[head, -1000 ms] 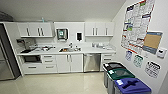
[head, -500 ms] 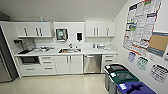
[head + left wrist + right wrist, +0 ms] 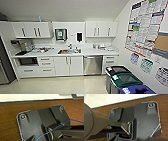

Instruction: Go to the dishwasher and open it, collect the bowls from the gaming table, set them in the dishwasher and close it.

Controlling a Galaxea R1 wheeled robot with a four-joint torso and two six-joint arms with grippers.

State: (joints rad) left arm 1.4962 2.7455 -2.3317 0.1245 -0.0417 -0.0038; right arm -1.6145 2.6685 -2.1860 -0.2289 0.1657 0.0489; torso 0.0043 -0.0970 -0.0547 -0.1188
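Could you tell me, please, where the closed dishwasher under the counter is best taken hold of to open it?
Probably by the horizontal bar handle along the top of the dishwasher. The front is a flat steel panel, shut flush between the white cabinet doors and the drawers, so the bar looks like the only graspable part. Come straight from the front, across the open floor.

Bright, even light; soft blur

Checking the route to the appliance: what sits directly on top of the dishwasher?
White countertop runs over the closed dishwasher, with the sink set in it further along. The shut steel door hides the inside.
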